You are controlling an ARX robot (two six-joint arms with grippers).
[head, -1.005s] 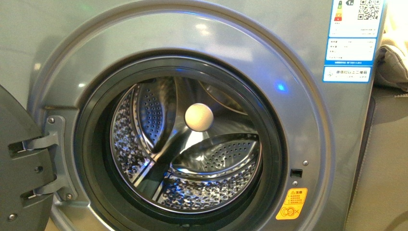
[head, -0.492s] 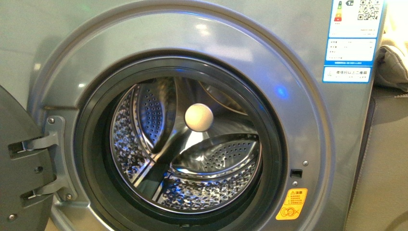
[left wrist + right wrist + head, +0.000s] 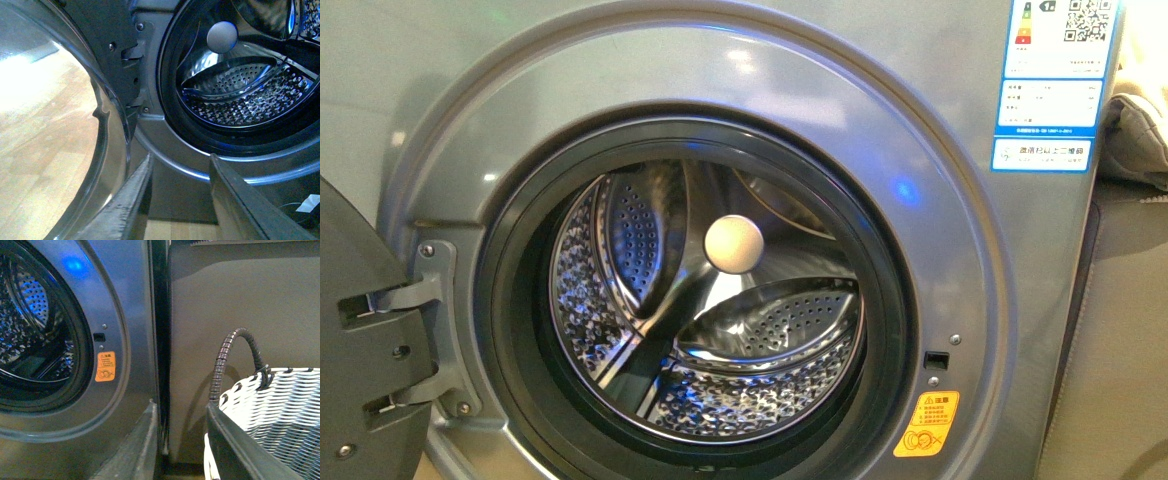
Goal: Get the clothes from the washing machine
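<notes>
Front: washing machine [image 3: 720,200] door open – basket [image 3: 280,410] (right-wrist only).

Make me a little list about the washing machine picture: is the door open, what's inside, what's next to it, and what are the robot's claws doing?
Machine: silver-grey front-loading washing machine
Door: round dark-rimmed glass door, swung open
Inside: shiny perforated steel drum; no clothes visible
Stickers: blue-white label, orange warning sticker
Beside machine: white-and-grey woven basket with dark handle
Left end effector: open, holding nothing, near door
Right end effector: open, holding nothing, near basket
</notes>
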